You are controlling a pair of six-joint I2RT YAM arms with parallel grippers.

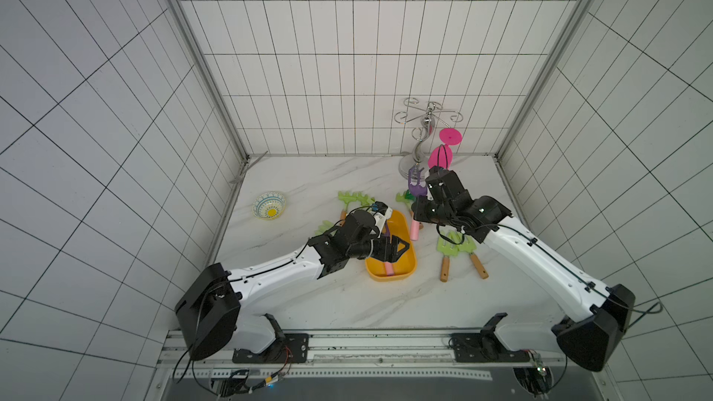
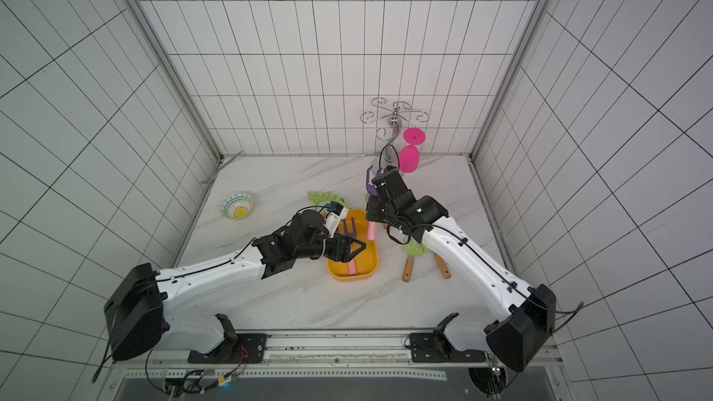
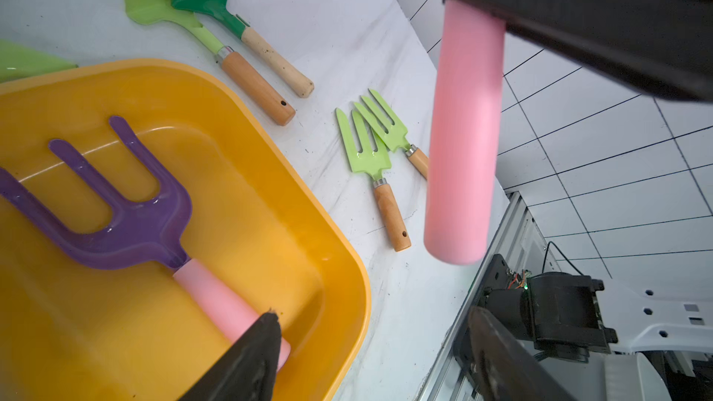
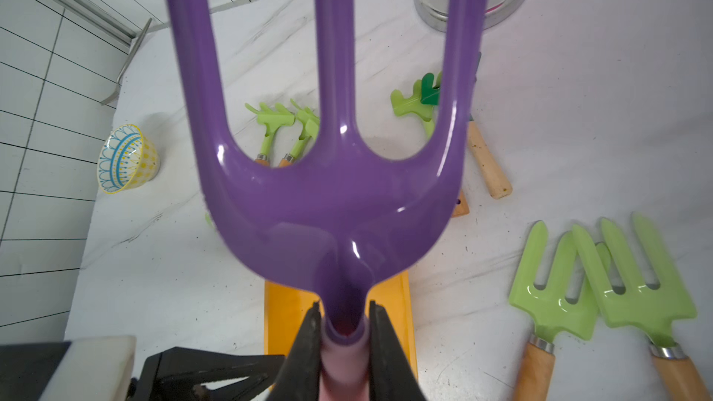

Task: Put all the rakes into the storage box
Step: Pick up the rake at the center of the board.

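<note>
The rake (image 4: 332,206), purple three-pronged plastic, pink-handled, hangs at the rim of the shallow yellow-orange plastic storage box (image 1: 407,260) holding a twin rake (image 3: 127,221). The right gripper (image 4: 343,314) clamps the hanging rake's neck; the left gripper (image 3: 372,312) gapes empty. Carrying step; next: centre, lower, release.

No text, label or number can be read anywhere.
</note>
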